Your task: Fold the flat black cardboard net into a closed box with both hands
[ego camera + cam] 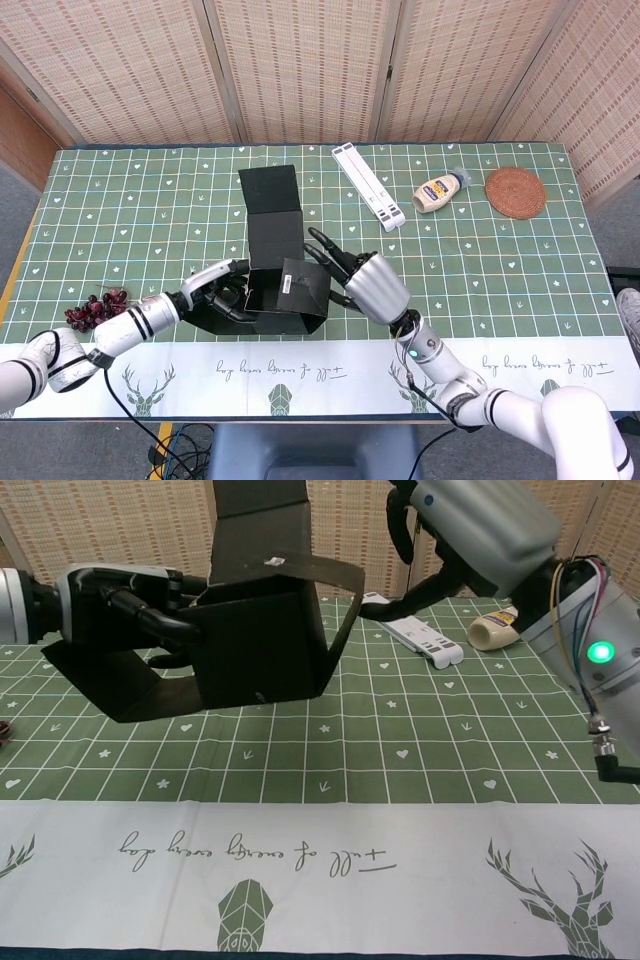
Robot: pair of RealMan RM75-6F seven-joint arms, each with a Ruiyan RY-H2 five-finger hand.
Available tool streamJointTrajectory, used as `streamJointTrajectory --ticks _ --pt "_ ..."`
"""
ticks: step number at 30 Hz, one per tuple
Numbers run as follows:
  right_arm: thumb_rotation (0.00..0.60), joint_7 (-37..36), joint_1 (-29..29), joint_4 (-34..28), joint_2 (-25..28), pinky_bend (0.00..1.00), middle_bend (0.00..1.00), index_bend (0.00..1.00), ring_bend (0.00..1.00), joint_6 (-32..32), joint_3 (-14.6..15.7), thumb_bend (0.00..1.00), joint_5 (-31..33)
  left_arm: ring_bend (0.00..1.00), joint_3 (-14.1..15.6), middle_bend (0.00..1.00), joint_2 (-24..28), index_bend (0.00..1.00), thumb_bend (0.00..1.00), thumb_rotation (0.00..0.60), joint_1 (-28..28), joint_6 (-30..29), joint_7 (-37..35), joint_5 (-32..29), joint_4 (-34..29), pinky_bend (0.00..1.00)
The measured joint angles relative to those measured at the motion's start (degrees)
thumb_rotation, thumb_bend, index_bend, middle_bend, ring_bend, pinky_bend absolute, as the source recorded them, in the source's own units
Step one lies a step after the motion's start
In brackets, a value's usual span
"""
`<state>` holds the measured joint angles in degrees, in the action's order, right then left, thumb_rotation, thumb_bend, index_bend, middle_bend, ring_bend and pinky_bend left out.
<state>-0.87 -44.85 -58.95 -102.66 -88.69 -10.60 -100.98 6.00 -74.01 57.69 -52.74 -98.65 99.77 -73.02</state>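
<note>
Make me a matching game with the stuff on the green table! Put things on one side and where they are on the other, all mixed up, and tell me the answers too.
Things:
1. black cardboard box
2. round woven coaster
3. bunch of grapes
4. squeeze bottle

Places:
A. near the table's left edge
B. far right of the table
C. between the two hands, partly folded
D. lying just left of the coaster

Pairs: 1-C, 2-B, 3-A, 4-D

One black cardboard net [278, 262], one white folded stand [370, 186], one sauce bottle [441, 190], one woven coaster [515, 192], one grape bunch [95, 307], two robot hands: left robot hand [222, 290], right robot hand [362, 280].
</note>
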Motion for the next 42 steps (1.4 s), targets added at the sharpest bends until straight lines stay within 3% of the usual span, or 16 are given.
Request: streamJointTrajectory --ticks 10,20,28,36,42 --pt "0.6 3.3 -1.6 -3.8 3.2 1.0 0.02 0.0 0.7 6.2 2.6 0.09 -1.0 0.57 0.3 0.27 -2.6 0.24 0.06 0.6 0.8 3.1 10.8 -1.9 -0.4 0.79" --pt "0.6 3.0 -3.1 -2.2 2.4 1.0 0.07 0.0 0.7 11.4 5.6 0.1 -1.5 0.56 0.2 0.27 -5.5 0.24 0.06 0.6 0.6 5.1 17.0 -4.3 0.5 0.79" --pt "0.6 2.4 -4.9 0.9 1.4 1.0 0.17 0.0 0.72 14.9 8.5 0.21 -3.4 0.56 0.2 0.27 -9.5 0.23 0.06 0.6 0.0 7.0 25.5 -5.8 3.1 0.79" --pt "0.6 1.1 -6.2 3.9 0.1 1.0 0.26 0.12 0.74 17.6 11.1 0.26 -4.8 0.56 -0.1 0.27 -14.6 0.21 0.06 0.6 -0.7 9.4 30.8 -7.7 6.8 0.79" --pt "0.6 0.0 -6.7 4.3 0.7 1.0 0.29 0.16 0.75 18.2 12.2 0.28 -5.2 0.55 -0.4 0.26 -14.7 0.16 0.06 0.6 -0.9 9.6 31.0 -8.0 6.9 0.79"
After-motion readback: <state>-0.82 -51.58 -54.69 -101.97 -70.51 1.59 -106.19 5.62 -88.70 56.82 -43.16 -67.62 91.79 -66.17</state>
